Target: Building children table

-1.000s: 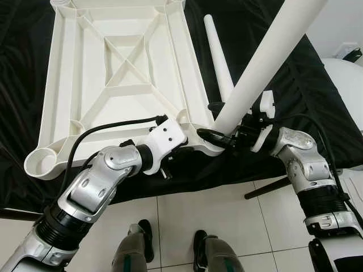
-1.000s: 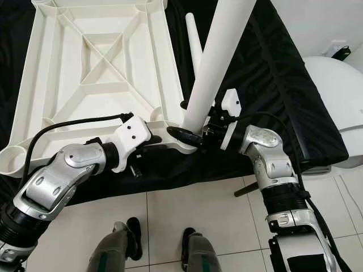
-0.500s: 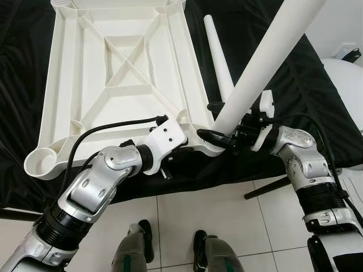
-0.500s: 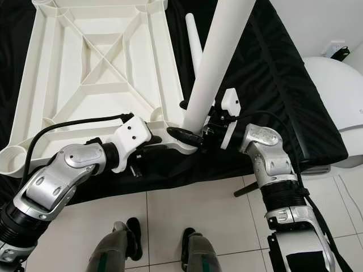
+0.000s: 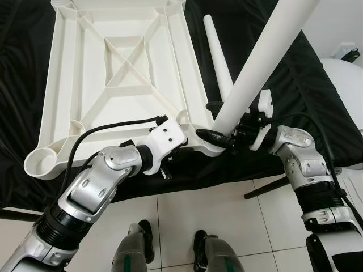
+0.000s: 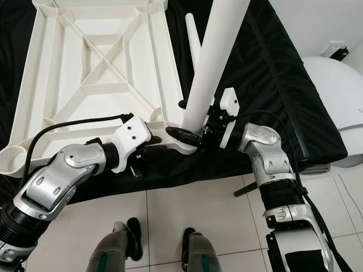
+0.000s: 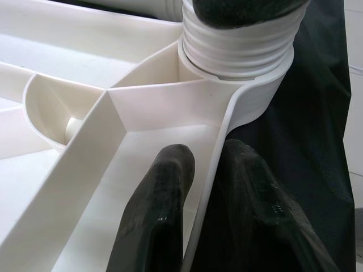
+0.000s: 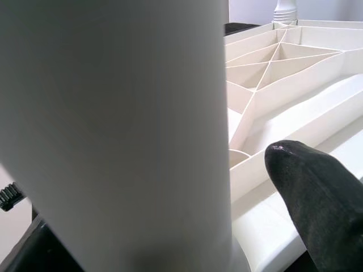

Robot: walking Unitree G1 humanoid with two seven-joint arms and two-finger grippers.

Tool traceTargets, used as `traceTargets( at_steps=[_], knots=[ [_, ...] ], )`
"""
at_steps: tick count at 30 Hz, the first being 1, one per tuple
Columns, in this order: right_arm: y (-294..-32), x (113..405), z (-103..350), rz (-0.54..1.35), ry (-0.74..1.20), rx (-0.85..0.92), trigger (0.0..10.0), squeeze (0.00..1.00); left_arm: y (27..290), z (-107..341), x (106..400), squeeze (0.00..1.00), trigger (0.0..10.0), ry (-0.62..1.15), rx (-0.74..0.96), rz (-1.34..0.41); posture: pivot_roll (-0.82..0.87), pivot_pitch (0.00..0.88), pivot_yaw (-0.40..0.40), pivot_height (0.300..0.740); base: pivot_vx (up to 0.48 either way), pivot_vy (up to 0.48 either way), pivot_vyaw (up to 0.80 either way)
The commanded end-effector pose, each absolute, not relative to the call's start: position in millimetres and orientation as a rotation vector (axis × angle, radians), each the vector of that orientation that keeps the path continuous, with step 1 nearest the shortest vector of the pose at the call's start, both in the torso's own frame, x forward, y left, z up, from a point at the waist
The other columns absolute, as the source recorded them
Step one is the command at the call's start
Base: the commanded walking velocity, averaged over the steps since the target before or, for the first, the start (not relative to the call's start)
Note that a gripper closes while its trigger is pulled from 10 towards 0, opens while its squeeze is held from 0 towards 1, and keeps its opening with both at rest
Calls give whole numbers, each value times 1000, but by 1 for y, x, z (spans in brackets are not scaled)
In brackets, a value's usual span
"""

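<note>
The white table top [image 5: 119, 79] lies upside down on a black cloth [image 5: 272, 85], and a second white leg [image 5: 218, 62] lies on the cloth just beside it. The left end effector [image 7: 207, 192] pinches the thin edge of the table top near its corner socket [image 7: 249, 85], one finger on each side of the rim. The right end effector [image 5: 218, 136] has its fingers open around the bottom of the big white leg [image 5: 261, 62], which stands tilted in that corner socket.
</note>
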State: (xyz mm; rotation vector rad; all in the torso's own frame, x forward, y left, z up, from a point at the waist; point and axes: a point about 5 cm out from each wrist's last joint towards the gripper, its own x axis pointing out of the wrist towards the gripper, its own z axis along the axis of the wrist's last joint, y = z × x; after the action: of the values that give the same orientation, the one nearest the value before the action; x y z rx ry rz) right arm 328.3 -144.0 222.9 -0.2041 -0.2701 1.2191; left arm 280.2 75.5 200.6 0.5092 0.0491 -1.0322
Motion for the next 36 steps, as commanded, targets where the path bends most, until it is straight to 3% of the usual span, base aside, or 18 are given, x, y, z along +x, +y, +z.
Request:
traceTargets(
  at_steps=[1, 11, 12, 13, 14, 15, 16, 18, 19, 36],
  knots=[
    [-144, 328, 221, 1229, -265, -201, 10000, 0, 73, 186, 274, 0, 10000, 128, 504, -1128, -22, 240, -13, 740, 0, 0, 0],
    [-144, 327, 222, 1230, -268, -204, 10000, 0, 72, 187, 274, 0, 10000, 126, 505, -1133, -24, 243, -6, 740, 0, 0, 0],
    [-145, 327, 222, 1234, -267, -204, 7020, 0, 72, 187, 274, 0, 10000, 126, 503, -1135, -25, 245, -5, 740, 0, 0, 0],
    [-145, 327, 223, 1238, -266, -203, 6275, 0, 72, 187, 274, 0, 10000, 126, 503, -1136, -25, 245, -5, 740, 0, 0, 0],
    [-145, 327, 223, 1240, -265, -203, 6275, 0, 72, 187, 274, 0, 10000, 126, 502, -1136, -25, 246, -5, 740, 0, 0, 0],
    [-145, 326, 223, 1242, -265, -203, 3569, 0, 72, 187, 274, 0, 10000, 127, 502, -1136, -25, 246, -5, 740, 0, 0, 0],
    [-145, 326, 223, 1243, -265, -204, 2275, 0, 72, 187, 274, 0, 10000, 127, 501, -1137, -26, 247, -6, 740, 0, 0, 0],
    [-145, 326, 223, 1245, -264, -205, 2275, 0, 72, 187, 274, 0, 10000, 128, 500, -1137, -26, 247, -6, 740, 0, 0, 0],
    [-145, 326, 223, 1249, -262, -205, 0, 0, 72, 187, 274, 0, 10000, 128, 499, -1136, -26, 249, -8, 740, 0, 0, 0],
    [-142, 322, 221, 1261, -262, -193, 0, 0, 72, 189, 277, 0, 10000, 121, 486, -1111, -30, 254, -15, 740, 0, 0, 0]
  ],
)
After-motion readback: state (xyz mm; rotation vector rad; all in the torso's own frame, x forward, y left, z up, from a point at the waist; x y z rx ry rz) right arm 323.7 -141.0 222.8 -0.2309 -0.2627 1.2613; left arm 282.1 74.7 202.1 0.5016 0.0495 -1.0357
